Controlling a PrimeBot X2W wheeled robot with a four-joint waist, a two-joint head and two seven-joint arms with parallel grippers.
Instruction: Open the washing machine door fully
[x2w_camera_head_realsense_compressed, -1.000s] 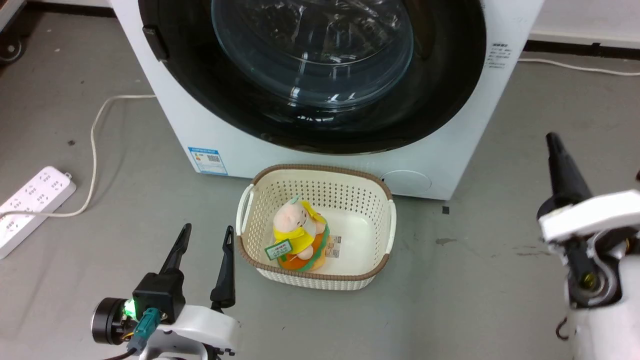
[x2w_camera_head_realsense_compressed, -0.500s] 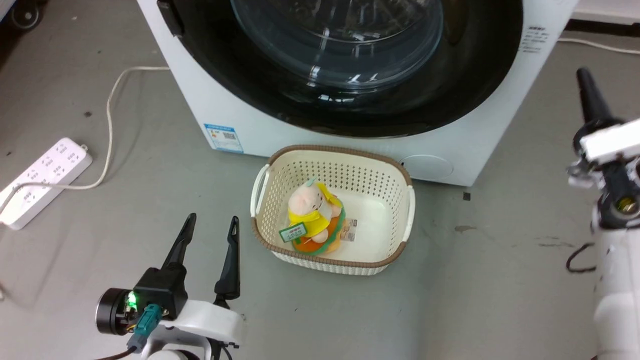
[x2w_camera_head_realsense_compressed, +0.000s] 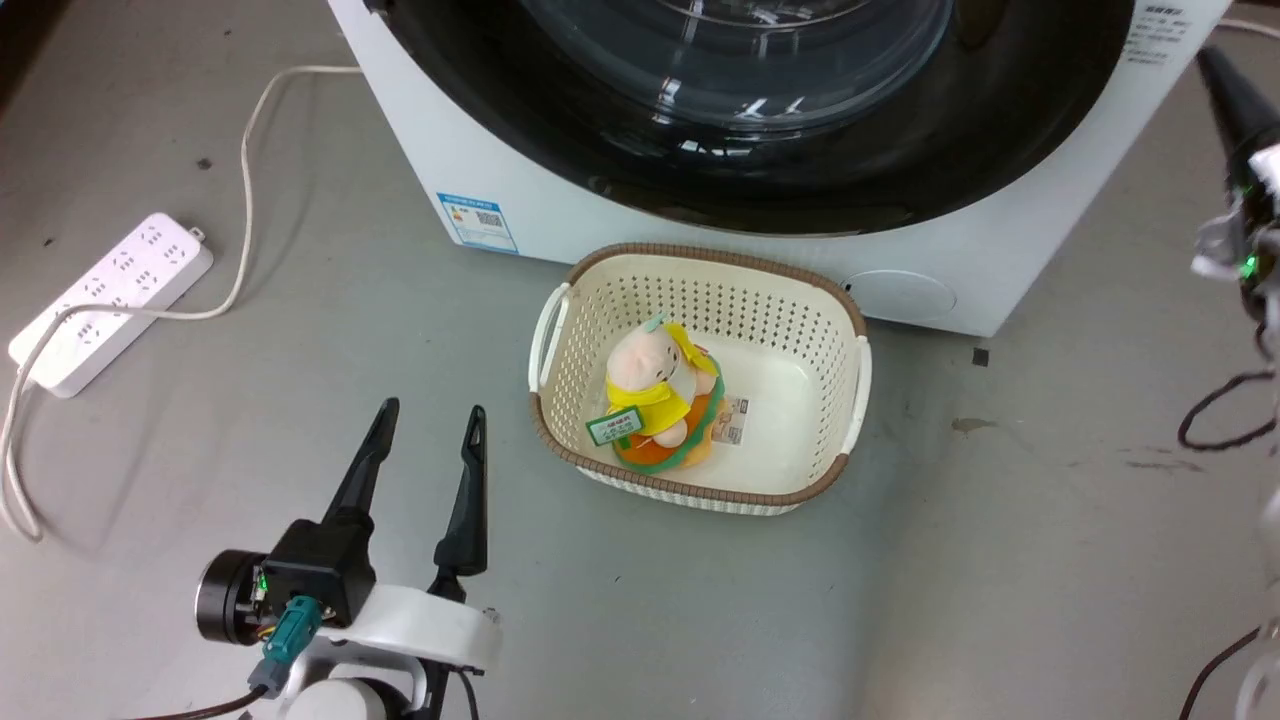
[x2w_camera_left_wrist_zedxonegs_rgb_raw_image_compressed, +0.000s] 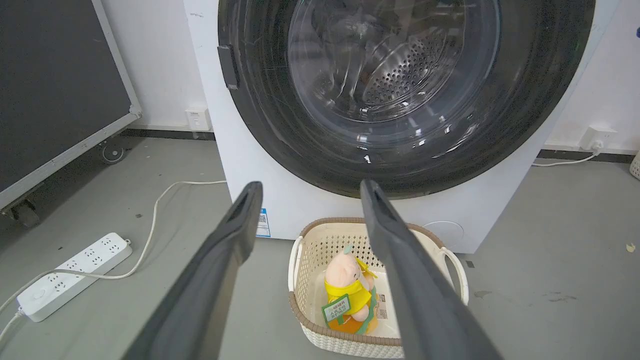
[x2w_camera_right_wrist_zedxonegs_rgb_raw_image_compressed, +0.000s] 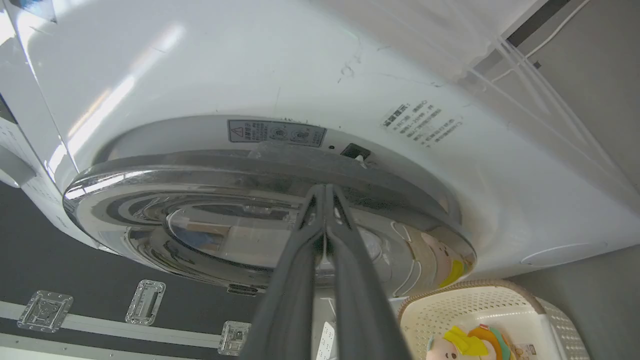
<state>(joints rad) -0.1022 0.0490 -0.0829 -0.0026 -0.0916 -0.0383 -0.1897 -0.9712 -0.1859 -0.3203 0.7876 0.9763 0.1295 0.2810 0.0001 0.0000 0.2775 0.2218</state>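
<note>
The white washing machine (x2w_camera_head_realsense_compressed: 480, 150) stands at the top of the head view. Its washing machine door (x2w_camera_head_realsense_compressed: 1000, 130) is a glossy black ring around a bulging glass porthole (x2w_camera_left_wrist_zedxonegs_rgb_raw_image_compressed: 395, 75), through which the steel drum shows. My right gripper (x2w_camera_head_realsense_compressed: 1210, 55) is shut, up by the machine's right side. In the right wrist view its joined fingertips (x2w_camera_right_wrist_zedxonegs_rgb_raw_image_compressed: 325, 189) lie at the door's chrome rim (x2w_camera_right_wrist_zedxonegs_rgb_raw_image_compressed: 200, 175), just below a small latch slot (x2w_camera_right_wrist_zedxonegs_rgb_raw_image_compressed: 352, 150). My left gripper (x2w_camera_head_realsense_compressed: 430, 415) hangs open and holds nothing, high above the floor left of the basket, pointing at the machine (x2w_camera_left_wrist_zedxonegs_rgb_raw_image_compressed: 475, 210).
A cream perforated basket (x2w_camera_head_realsense_compressed: 700, 255) with a plush toy (x2w_camera_head_realsense_compressed: 655, 395) inside sits on the grey floor right before the machine. A white power strip (x2w_camera_head_realsense_compressed: 110, 300) and its cable lie at the left. A dark wheeled board (x2w_camera_left_wrist_zedxonegs_rgb_raw_image_compressed: 50, 100) stands left of the washer.
The head camera has shifted, so the whole scene slid up and right in the picture. My right gripper has come closer to the machine's right side. The left gripper keeps its place.
</note>
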